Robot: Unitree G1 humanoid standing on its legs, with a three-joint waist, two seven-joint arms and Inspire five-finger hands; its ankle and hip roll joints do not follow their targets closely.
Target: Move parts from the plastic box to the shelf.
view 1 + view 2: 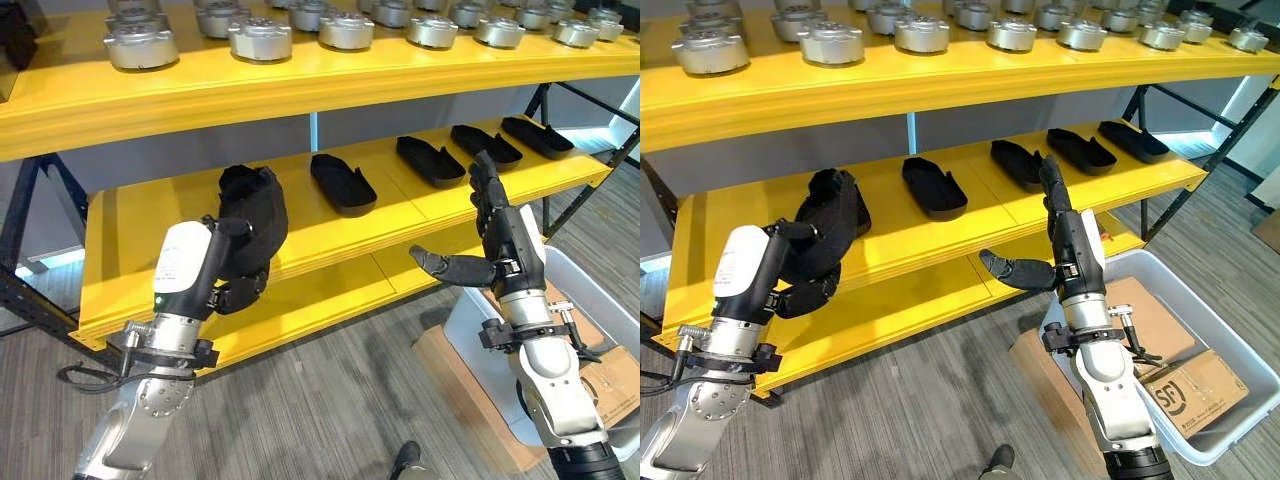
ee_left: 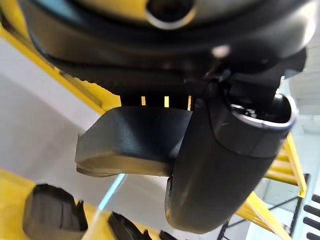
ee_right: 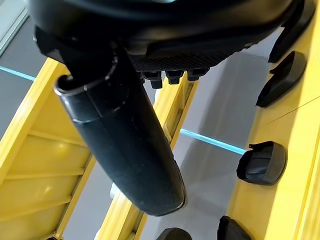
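On the left side of the middle shelf (image 1: 330, 240), the left hand (image 1: 235, 262) has its fingers and thumb curled round a black part (image 1: 255, 205), which it holds up off the yellow shelf surface near the left end; the left wrist view shows the dark part (image 2: 135, 142) clamped between the fingers and the thumb. To the right on the same shelf, 4 more black parts lie in a row, well apart from each other: the first (image 1: 343, 183) just right of the held part, then a second (image 1: 430, 160), a third (image 1: 486, 144) and a fourth (image 1: 537, 136) near the right end. Above, the upper shelf (image 1: 250, 85) carries a row of round silver metal components (image 1: 260, 38). Right of centre, the right hand (image 1: 490, 235) is raised in front of the middle shelf with fingers straight and pointing up and thumb extended sideways, holding nothing. At the lower right, the plastic box (image 1: 1230, 350) stands on the floor, with a cardboard box (image 1: 1200, 390) inside it.
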